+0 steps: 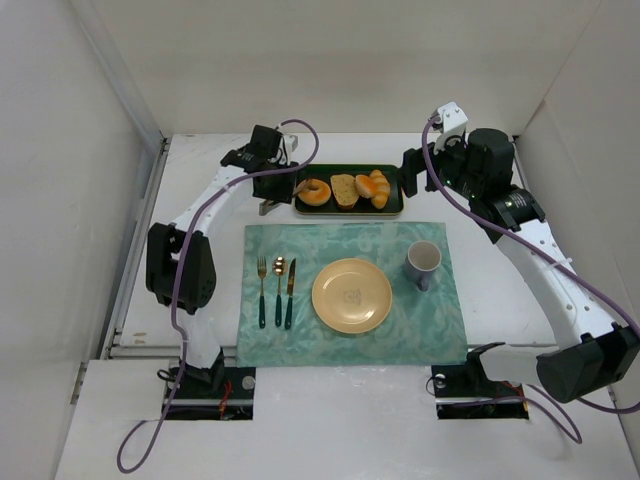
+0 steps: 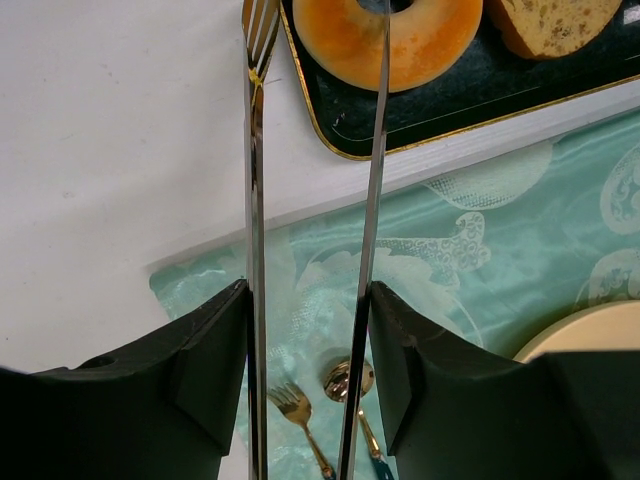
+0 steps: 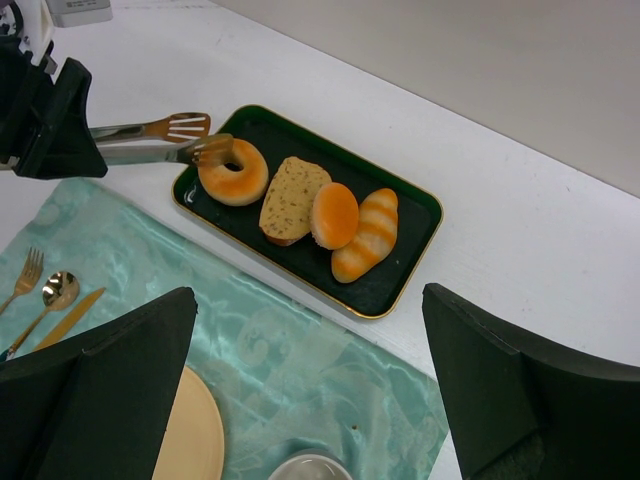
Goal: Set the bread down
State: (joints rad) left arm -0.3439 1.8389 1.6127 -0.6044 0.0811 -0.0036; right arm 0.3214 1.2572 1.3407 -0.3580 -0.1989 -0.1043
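Bread: the bread (image 2: 390, 45), a golden-orange ring, lies flat at the left end of the tray (image 2: 480, 90), just beside the toast slice (image 2: 550, 25).
Left gripper: my left gripper (image 2: 308, 290) has its fingers (image 2: 215, 360) pressed in on a pair of metal tongs (image 2: 372, 200), one blade against each finger.
Bread from the fingers: straight ahead, along the tongs' long axis.
Blades: one reaches over the ring towards its hole. The slotted one sits outside the tray's left rim, over bare desk (image 2: 100, 150). So they straddle the ring's left side and the tray rim, not the whole ring.
Contact: from the right wrist view the inner blade tip looks to touch the crust. I cannot tell whether it presses.
Ring's axis: round, no long side, so I judge the angle of approach matters little.
Right gripper: the right gripper (image 3: 308, 292) has its fingers spread wide and holds nothing. It hangs by the tray's right end, well apart from the bread.
Nearer arm: the left, clearly.
Where it goes: I judge the yellow plate (image 1: 351, 295) on the placemat (image 1: 420, 330), left of the mug (image 1: 423, 262).
Next move: I judge the outer blade must clear the rim before any squeeze.
Writing: none I can read. A faint mark at the plate's centre is too small to make out.
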